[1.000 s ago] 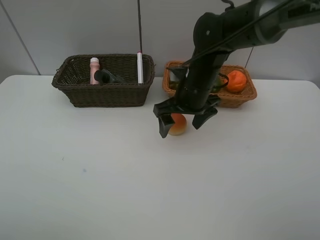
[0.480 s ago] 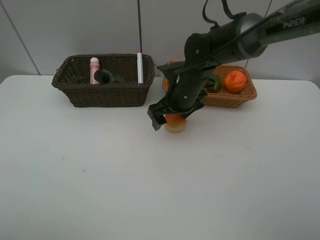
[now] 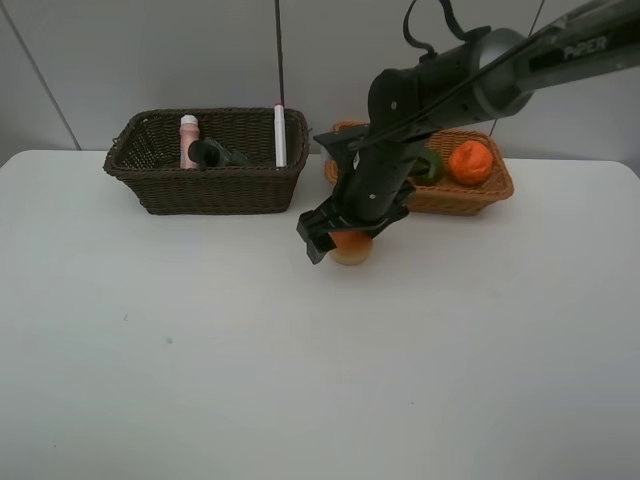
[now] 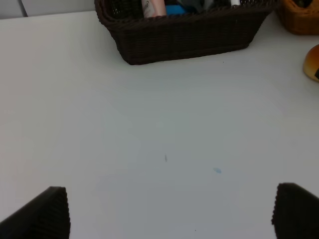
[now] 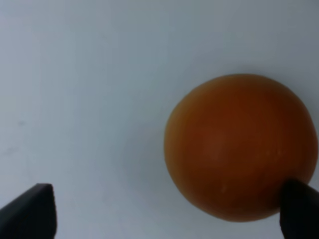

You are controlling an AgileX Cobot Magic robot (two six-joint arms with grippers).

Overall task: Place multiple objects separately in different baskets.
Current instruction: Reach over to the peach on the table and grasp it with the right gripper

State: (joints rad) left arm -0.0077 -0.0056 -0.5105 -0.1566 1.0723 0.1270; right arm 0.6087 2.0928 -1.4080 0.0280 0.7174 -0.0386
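Observation:
A red-yellow fruit point(image 3: 352, 251) lies on the white table in front of the tan basket's left end and takes up the right part of the right wrist view point(image 5: 241, 147). My right gripper point(image 3: 347, 236) is lowered over it, open, one finger on each side; in the right wrist view point(image 5: 167, 214) one fingertip point(image 5: 300, 208) sits right against the fruit. The dark brown basket point(image 3: 205, 188) holds a pink white-capped bottle point(image 3: 189, 140), a dark green pump bottle point(image 3: 215, 153) and a white marker point(image 3: 280, 135). The light tan basket point(image 3: 470, 197) holds an orange point(image 3: 471, 161) and a green fruit point(image 3: 428, 166). My left gripper point(image 4: 172, 219) is open over bare table.
The dark basket point(image 4: 184, 30) stands ahead of the left gripper, with the fruit point(image 4: 313, 62) and the tan basket point(image 4: 299, 20) at the edge of that view. The right arm point(image 3: 440, 85) reaches over the tan basket. A grey wall stands behind the table.
The right gripper has turned and come down around the red-yellow fruit, then held nearly still. The left arm has not moved.

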